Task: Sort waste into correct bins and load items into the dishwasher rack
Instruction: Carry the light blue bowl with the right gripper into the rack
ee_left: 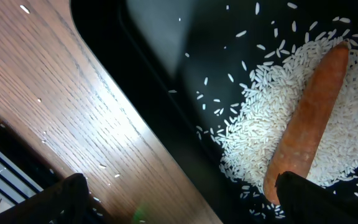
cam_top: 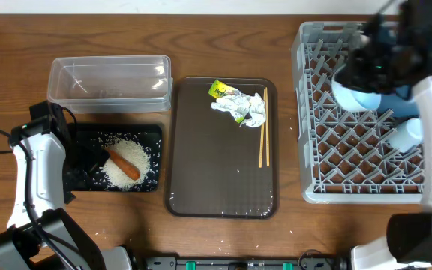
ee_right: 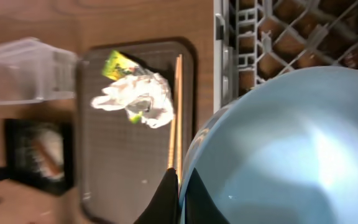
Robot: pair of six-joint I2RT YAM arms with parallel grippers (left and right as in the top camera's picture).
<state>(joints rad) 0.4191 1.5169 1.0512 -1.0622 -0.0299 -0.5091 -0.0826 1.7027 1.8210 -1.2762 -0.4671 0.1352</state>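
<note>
Left fingers: spread wide and released, grasping nothing; one tip above the bare counter, the other above the black tray, just beside the lower end of the carrot; contact with the carrot impossible to tell.
Right fingers: clenched on the rim of the light-blue bowl, one tip either side of the rim, the bowl held over the grey rack.
Carrot and rice: carrot lying across the rice heap, both inside the black tray; loose grains scattered over the tray floor.
Clear tub: just beyond the black tray, on the counter's left side.
Serving tray: between the two bins and the rack; yellow-green wrapper and crumpled paper touching near its far end, chopsticks side by side along its right edge.
White cup: in the rack, toward its right side.
Overhead only: the whole layout, the cup, the left arm alongside the black tray's left edge.
Left wrist only: single rice grains and the wide gap between the tips.
Right wrist only: the pinch on the bowl's rim, hidden from overhead by the arm; tub and black tray blurred at the left edge.
</note>
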